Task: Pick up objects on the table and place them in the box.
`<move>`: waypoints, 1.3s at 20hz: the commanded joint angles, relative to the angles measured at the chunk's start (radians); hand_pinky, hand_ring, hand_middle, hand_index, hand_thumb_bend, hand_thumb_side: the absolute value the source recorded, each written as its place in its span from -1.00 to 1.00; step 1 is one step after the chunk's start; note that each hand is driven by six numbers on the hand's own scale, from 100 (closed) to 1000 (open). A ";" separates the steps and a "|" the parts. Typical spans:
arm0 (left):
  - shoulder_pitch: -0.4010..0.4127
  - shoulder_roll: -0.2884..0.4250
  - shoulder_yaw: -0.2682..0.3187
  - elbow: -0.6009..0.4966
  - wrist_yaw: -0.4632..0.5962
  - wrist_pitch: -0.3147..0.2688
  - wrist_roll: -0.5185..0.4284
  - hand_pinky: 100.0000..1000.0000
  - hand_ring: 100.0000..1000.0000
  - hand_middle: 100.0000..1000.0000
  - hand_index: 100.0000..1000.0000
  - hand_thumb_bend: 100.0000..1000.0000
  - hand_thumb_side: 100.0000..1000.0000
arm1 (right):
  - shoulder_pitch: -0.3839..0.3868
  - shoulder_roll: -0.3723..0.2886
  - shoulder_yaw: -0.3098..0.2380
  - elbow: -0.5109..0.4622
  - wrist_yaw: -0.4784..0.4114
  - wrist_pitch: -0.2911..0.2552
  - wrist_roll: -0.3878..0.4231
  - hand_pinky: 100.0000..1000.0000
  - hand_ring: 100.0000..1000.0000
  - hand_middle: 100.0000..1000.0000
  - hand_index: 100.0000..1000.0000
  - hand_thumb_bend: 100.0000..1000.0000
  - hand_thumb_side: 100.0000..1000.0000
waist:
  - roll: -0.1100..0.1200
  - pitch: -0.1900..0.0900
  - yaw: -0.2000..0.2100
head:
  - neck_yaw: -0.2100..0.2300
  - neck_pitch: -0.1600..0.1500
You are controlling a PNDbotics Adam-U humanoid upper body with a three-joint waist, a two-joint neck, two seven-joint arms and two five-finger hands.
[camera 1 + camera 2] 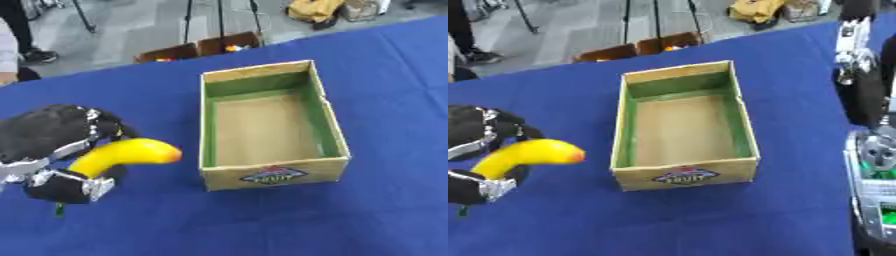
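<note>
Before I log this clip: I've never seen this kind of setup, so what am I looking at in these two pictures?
Both pictures come from one stereo camera in a humanoid robot's head, looking down at a blue table; they show the same moment from its left and right eye. The black shape at the left is the robot's left hand, fingers curled round a yellow banana held just left of the box. An open cardboard box, green along its inner walls and with nothing inside, stands in the middle. In the right eye view, the black and silver machinery along the right edge is the robot's right arm; its hand points upward at the upper right.
</note>
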 commanded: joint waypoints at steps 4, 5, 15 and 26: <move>-0.080 0.041 0.032 -0.001 0.021 0.021 -0.020 -0.64 -0.30 0.00 0.22 -1.00 -0.65 | -0.009 -0.015 0.006 -0.015 -0.002 -0.004 0.002 0.44 0.58 -0.08 0.64 -1.00 1.00 | 0.002 -0.025 -0.006 | 0.003 -0.012; -0.094 0.039 0.034 0.011 0.024 0.024 -0.024 -0.65 -0.31 -0.01 0.22 -1.00 -0.65 | -0.009 -0.015 0.007 -0.015 -0.002 -0.004 0.003 0.44 0.58 -0.08 0.64 -1.00 1.00 | 0.003 -0.026 -0.007 | 0.004 -0.011; -0.266 -0.058 0.033 0.207 0.026 0.015 -0.039 -0.70 -0.34 -0.02 0.21 -1.00 -0.63 | -0.012 -0.017 0.014 -0.015 -0.009 -0.009 0.009 0.44 0.58 -0.08 0.64 -1.00 1.00 | 0.013 -0.027 -0.021 | 0.018 -0.006; -0.429 -0.267 0.037 0.433 -0.209 -0.029 -0.016 -0.67 -0.32 0.00 0.20 -1.00 -0.66 | -0.016 -0.009 0.015 -0.015 -0.015 -0.010 0.005 0.44 0.58 -0.08 0.64 -1.00 1.00 | 0.010 -0.024 -0.037 | 0.041 -0.018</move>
